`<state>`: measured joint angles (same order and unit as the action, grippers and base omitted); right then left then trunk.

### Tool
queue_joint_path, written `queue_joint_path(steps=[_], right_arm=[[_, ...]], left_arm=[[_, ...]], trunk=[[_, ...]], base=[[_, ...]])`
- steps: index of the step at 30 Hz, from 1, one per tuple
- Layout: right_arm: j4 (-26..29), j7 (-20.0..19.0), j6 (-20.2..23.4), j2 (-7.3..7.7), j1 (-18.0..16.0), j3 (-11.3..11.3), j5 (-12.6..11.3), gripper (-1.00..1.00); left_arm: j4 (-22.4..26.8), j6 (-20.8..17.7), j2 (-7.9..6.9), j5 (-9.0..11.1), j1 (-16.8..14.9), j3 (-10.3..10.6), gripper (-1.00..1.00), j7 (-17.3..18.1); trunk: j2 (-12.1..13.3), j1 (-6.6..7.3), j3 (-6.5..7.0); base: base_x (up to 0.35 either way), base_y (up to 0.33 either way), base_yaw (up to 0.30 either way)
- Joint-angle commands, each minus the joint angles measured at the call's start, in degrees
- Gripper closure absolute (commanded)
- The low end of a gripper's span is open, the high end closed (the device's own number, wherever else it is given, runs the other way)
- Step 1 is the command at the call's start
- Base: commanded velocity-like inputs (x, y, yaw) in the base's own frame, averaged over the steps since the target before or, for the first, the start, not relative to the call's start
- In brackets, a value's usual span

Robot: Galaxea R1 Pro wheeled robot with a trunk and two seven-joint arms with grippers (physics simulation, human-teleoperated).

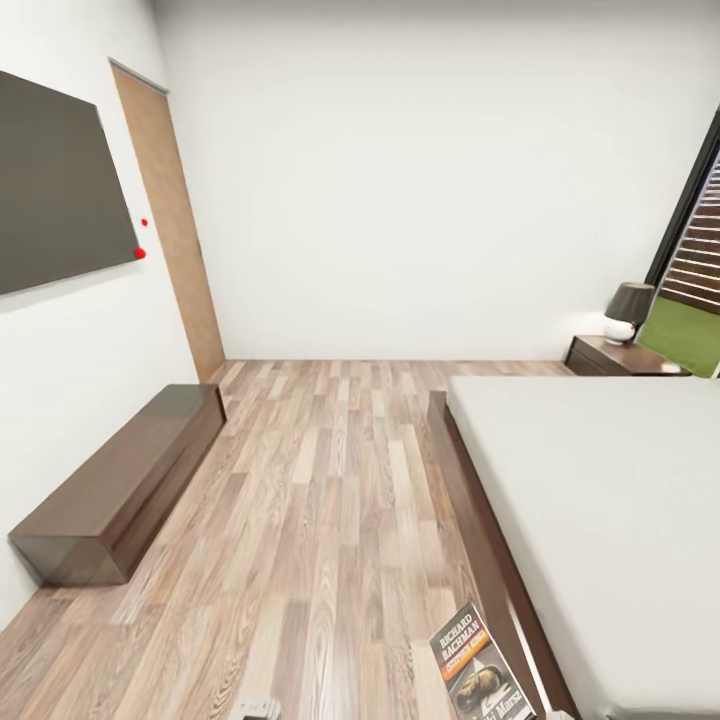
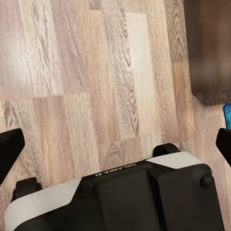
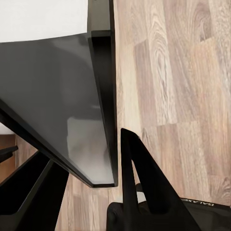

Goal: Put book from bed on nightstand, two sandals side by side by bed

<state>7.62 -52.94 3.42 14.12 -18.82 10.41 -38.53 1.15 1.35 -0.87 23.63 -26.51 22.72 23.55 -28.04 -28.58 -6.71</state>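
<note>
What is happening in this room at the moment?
The robot stands on the wood floor beside the bed. The book is held up by the right gripper, whose fingers close on it. The nightstand with a lamp waits at the far wall. The left gripper is open above the floor.

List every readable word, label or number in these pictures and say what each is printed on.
"RICHARD BACHMAN": white lettering at the top of the book cover, head view.
Orange band and lower title lines on that cover: too small and cropped to read.
"GALAXEA AI": seemingly, upside down on the black part of the robot's base, left wrist view; blurred.
</note>
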Motion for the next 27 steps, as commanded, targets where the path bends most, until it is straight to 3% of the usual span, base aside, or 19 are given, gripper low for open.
queue_joint_path(steps=[1, 18, 27], right_arm=[[0.03, -0.15, 0.36, 0.03, -0.05, 0.26, -0.67, 1.00], [0.02, -0.16, 0.36, 0.06, -0.05, 0.29, -0.67, 1.00], [0.01, -0.23, 0.36, 0.03, -0.06, 0.31, -0.67, 1.00]], left_arm=[[-0.05, 0.14, -0.01, 0.45, -0.05, 0.49, -1.00, 0.18], [-0.07, 0.14, -0.01, 0.45, -0.04, 0.49, -1.00, 0.18], [-0.07, 0.14, -0.01, 0.45, -0.03, 0.49, -1.00, 0.18]], trunk=[[-0.10, -0.06, -0.11], [-0.10, -0.06, -0.07], [-0.10, -0.06, 0.64]], base=[[0.312, 0.000, 0.000], [0.031, 0.000, 0.000], [0.000, 0.000, 0.000]])
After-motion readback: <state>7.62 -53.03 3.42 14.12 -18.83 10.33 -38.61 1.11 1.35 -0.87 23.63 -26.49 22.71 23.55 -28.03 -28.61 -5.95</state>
